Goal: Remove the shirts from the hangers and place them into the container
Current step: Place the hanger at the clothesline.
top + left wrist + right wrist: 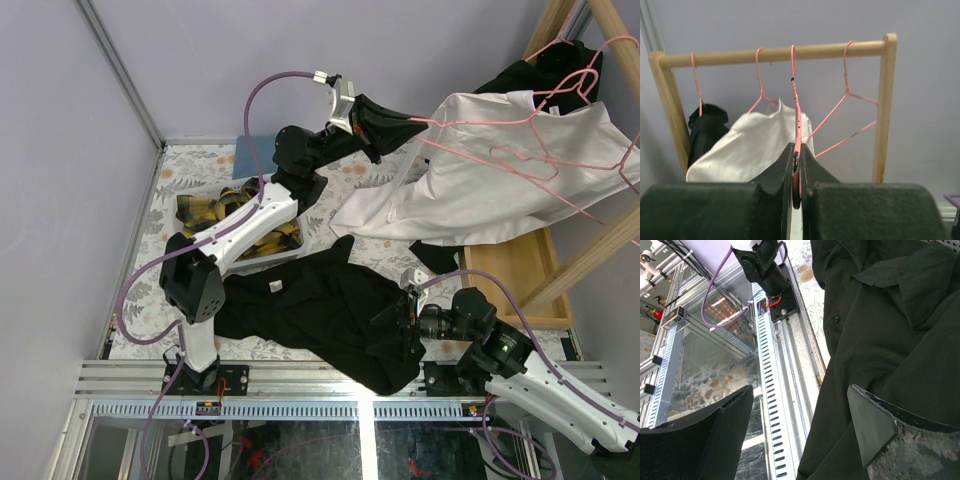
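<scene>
Left gripper (796, 165): jaws pressed together on the wire of a pink hanger (796, 100), at one end, away from its hook; the hook is free in front of the rail (775, 54) of the wooden rack (600, 250), third of four hangers counted from the rack's left post in the wrist view.

White shirt (500, 170): hangs at the rack, spread out from it toward the left gripper; pink wire crosses its upper side; which hanger carries it I cannot tell.

Dark garment (707, 130): bunched under the hanger nearest the rack's left post.

Black shirt (330, 310): off the rack, lying crumpled on the table (200, 165), well away from the rack toward the arm bases; one part droops over the near table edge.

Right gripper (800, 410): fingers (875, 425) stand wide apart, nothing between them; it is low beside the black shirt, on the side of that shirt nearer the rack; one finger overlaps the fabric in the wrist view, contact cannot be told.

Plaid shirt (225, 215): yellow and black, heaped in the white basket (297, 240); the basket is far from the rack, across the table, partly under the left arm.

Wooden tray (510, 270): at the rack's foot; a fold of the white shirt hangs just above it.

Blue cloth (255, 150): at the far edge of the table, behind the basket.
</scene>
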Controlling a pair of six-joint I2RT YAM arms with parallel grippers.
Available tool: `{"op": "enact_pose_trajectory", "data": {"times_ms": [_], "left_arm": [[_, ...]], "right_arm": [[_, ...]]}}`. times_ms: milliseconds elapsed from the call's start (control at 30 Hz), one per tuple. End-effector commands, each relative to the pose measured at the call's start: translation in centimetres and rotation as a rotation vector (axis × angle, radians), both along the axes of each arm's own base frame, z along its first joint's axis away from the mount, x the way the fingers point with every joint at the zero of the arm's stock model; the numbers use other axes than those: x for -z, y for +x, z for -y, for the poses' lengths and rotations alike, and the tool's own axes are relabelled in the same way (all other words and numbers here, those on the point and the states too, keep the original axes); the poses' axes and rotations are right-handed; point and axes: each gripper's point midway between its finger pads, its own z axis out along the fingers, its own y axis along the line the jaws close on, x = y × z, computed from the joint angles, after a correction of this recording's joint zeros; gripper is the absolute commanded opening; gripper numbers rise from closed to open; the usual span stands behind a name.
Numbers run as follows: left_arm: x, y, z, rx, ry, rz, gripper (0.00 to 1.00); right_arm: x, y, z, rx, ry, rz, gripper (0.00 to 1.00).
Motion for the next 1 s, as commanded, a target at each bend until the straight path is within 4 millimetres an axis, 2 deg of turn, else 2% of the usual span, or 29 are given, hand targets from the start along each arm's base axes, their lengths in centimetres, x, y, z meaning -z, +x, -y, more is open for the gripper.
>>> {"op": "enact_pose_trajectory", "data": {"times_ms": [0,100,233,400,533,567,667,767,967], "left_arm": [[-4.3,-1.9,-0.5,0.093,-0.113,0.101,0.0],[-4.5,-1.6,-0.1,0.103,-0.122,0.102,0.0],[-3.6,-1.2,0.3,0.09,-0.085,0.082,0.0],[-0.5,-1.2,-0.5,0.003,0.011,0.042,0.0],[2.3,-0.5,-2.2,-0.137,0.094,0.035,0.0],[2.5,-0.3,-2.9,-0.169,0.103,0.035,0.0],[2.1,0.3,-4.7,-0.241,0.089,0.03,0.0],[1.0,0.7,-5.3,-0.251,0.063,0.047,0.0],[-0.9,2.1,-3.8,-0.166,0.019,0.102,0.0]], "right_arm": [[-2.4,0.1,-0.1,-0.005,0.048,0.044,0.83],[-2.4,0.1,-0.2,-0.005,0.045,0.041,0.83],[-2.4,0.1,-0.1,-0.002,0.046,0.041,0.83],[-2.7,0.5,0.0,0.025,0.051,0.048,0.83],[-4.7,0.8,0.3,0.062,0.091,0.069,0.81],[-5.4,1.1,0.4,0.082,0.103,0.073,0.81],[-7.4,1.8,0.9,0.138,0.118,0.103,0.79],[-8.7,2.5,1.3,0.182,0.111,0.126,0.78],[-9.9,2.3,1.3,0.174,0.132,0.132,0.78]]}}
